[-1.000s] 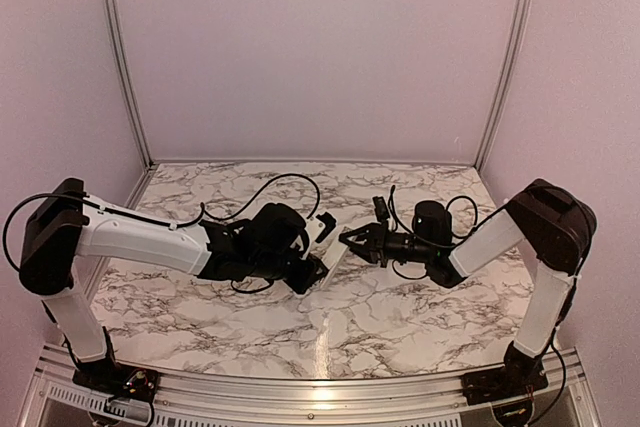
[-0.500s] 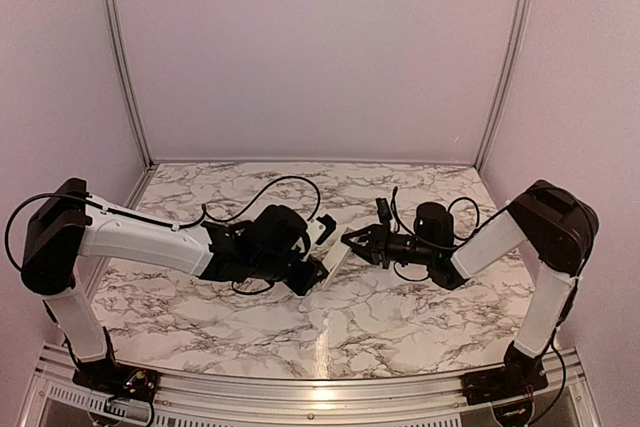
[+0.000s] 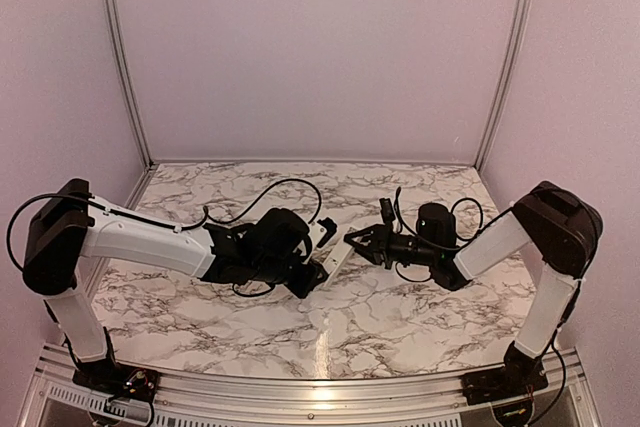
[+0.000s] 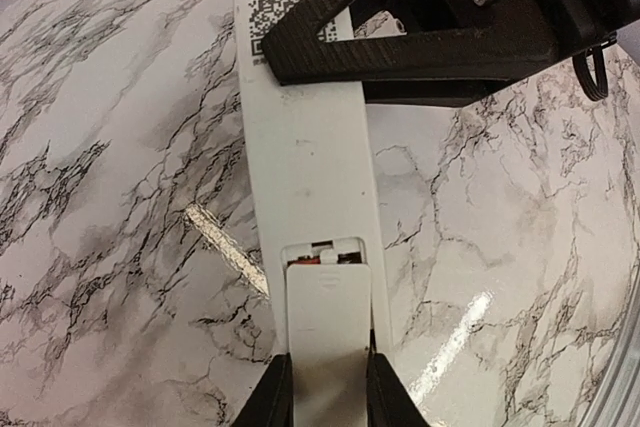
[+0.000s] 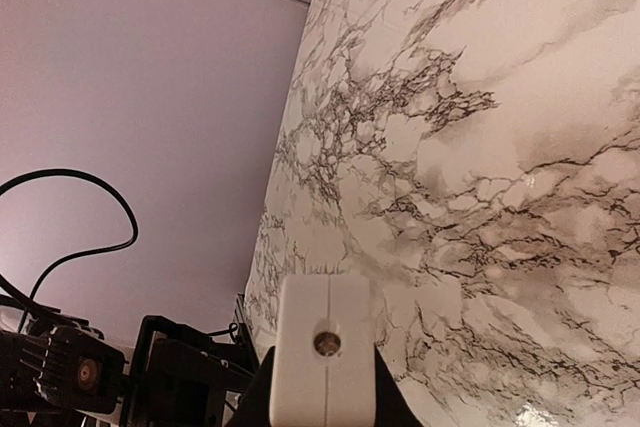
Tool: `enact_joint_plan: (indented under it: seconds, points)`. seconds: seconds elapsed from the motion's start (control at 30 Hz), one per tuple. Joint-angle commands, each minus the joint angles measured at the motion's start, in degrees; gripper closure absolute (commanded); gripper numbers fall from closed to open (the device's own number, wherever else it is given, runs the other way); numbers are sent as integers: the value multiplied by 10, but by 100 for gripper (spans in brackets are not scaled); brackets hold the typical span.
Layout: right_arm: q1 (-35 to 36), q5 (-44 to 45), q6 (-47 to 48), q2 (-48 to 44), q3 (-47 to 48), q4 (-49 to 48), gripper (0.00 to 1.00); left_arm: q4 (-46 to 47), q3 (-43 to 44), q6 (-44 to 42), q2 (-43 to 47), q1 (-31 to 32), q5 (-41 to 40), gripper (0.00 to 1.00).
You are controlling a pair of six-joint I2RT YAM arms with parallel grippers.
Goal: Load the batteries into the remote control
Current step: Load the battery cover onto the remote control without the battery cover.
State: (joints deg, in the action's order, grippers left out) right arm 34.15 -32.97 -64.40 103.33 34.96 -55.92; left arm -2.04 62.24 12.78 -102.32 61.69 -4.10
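The white remote control (image 4: 310,147) hangs above the marble table, back side up, held at both ends. My left gripper (image 4: 328,392) is shut across its near end, fingers flanking the battery cover (image 4: 328,327). The cover sits partly slid over the slot. A sliver of the batteries (image 4: 322,258), red and dark, shows in the gap above it. My right gripper (image 5: 322,402) is shut on the far end (image 5: 322,352), whose small round emitter faces its camera. Its black fingers (image 4: 420,42) cross the QR-code end. From above, the remote (image 3: 336,253) bridges left gripper (image 3: 318,269) and right gripper (image 3: 350,240).
The marble table (image 3: 400,317) lies below the arms, with purple walls and metal posts (image 3: 122,57) round it. A bright glare streak (image 4: 225,247) lies on the table beside the remote. The left arm's black wrist and cables (image 5: 60,372) fill the right wrist view's lower left.
Both arms and the remote between them have barely moved. Both grips are unchanged.
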Motion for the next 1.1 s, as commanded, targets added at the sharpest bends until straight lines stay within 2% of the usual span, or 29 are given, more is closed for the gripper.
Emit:
enact_joint_plan:
  seconds: [0.0, 1.07]
  points:
    - [0, -13, -8, -25, 5, -34, 100, -41, 8, 10, -18, 3, -28, 82]
    - [14, 5, 8, -29, 14, -46, 100, -69, 60, 5, -56, 5, 29, 81]
